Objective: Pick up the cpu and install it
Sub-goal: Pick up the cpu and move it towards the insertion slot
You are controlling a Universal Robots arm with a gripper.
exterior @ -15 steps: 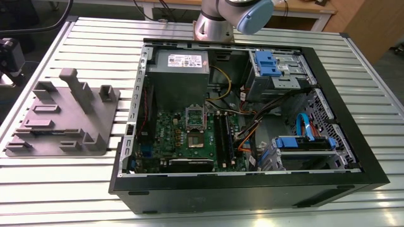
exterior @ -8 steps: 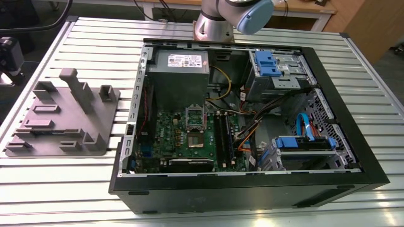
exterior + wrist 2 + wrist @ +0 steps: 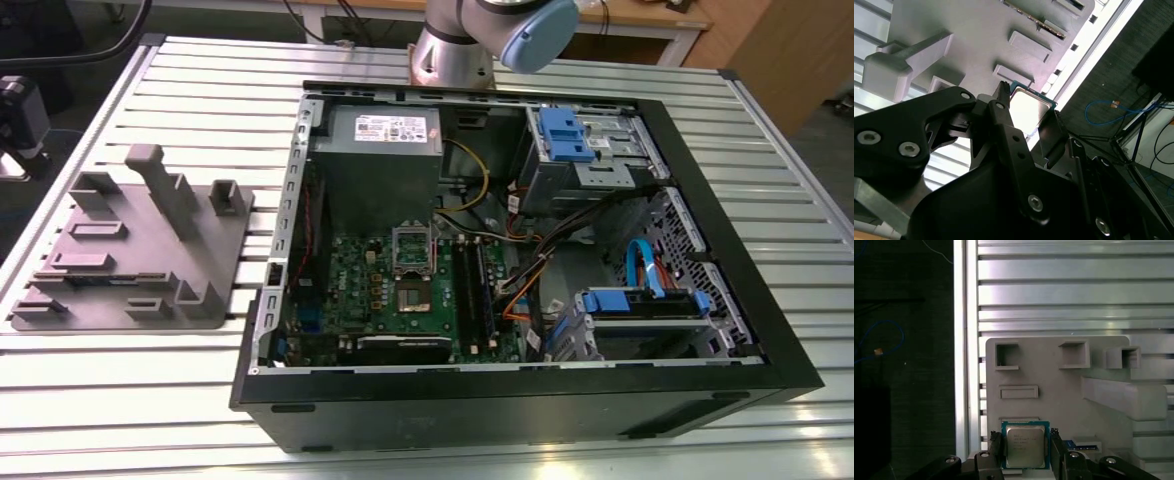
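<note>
Gripper: the gripper (image 3: 1026, 439) is clenched on two sides of the cpu (image 3: 1025, 452).
Cpu: lifted clear above the grey fixture plate (image 3: 1054, 400).
Done: the pickup.
Left: installing; the motherboard socket (image 3: 411, 262) in the computer case (image 3: 534, 405) looks empty.

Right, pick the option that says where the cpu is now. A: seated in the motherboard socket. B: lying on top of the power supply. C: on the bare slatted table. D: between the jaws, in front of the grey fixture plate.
D: in the first wrist view the cpu sits in the gripper, whose jaws meet its two opposite edges, with the grey fixture plate behind it.
</note>
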